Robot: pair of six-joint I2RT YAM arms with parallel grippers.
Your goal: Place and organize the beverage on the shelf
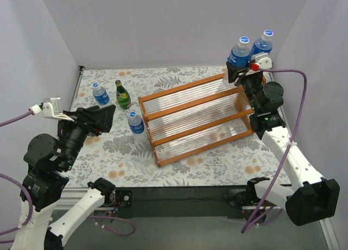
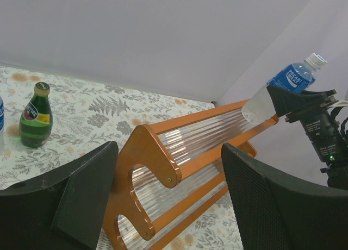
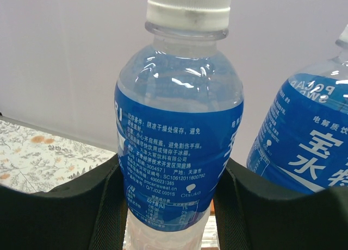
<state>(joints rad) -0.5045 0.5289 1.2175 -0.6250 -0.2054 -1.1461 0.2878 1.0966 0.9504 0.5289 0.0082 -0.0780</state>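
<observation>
Clamped upright in half-closed right claw: clear plastic blue-labelled, white-capped bottle, base at far right end, top tier of orange-brown wooden stepped shelf, likely held vertical for setting down. Left claw open, empty, facing shelf's left end.

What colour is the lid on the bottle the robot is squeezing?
White. The cap of the bottle shows best in the right wrist view.
</observation>
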